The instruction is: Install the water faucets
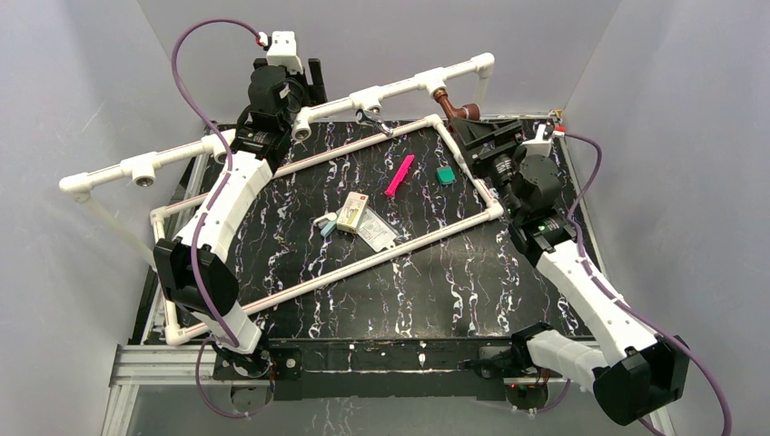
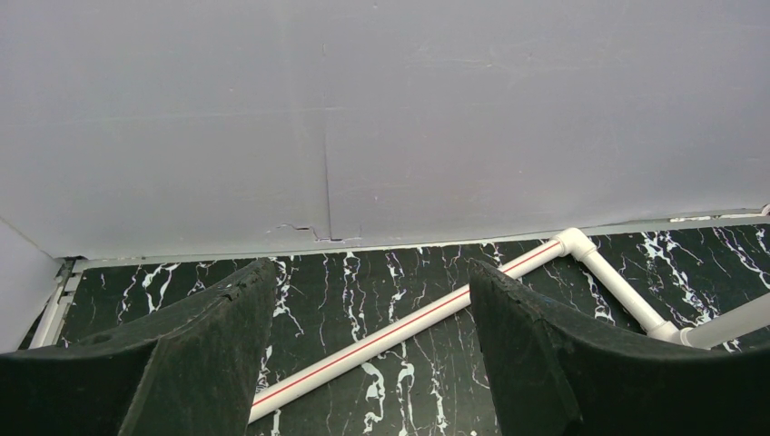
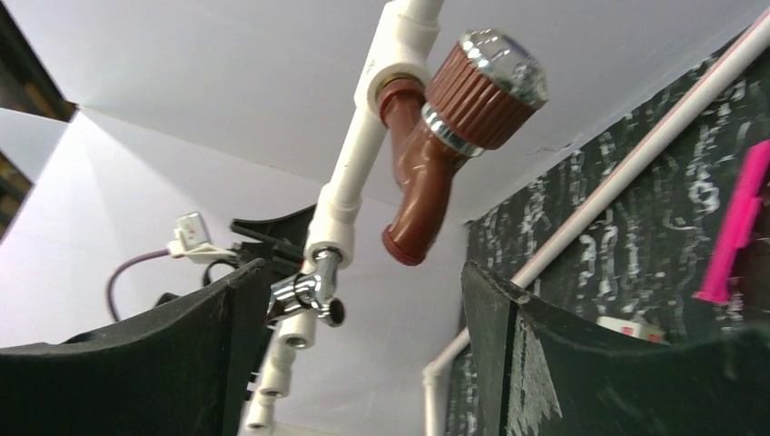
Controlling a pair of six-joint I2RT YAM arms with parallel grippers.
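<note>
A: Faucets where?
B: Brown faucet and silver faucet both sit in the pipe, off the tabletop.
A: Fingers?
B: Left fingers and right fingers spread, empty. Nothing left to carry, I'd say.

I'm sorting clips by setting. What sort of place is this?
Probably a lab robot test cell, not a real kitchen or bathroom: plain grey walls box in a black marbled tabletop, and a bare white pipe rig on it carries a brown faucet and a silver faucet.
</note>
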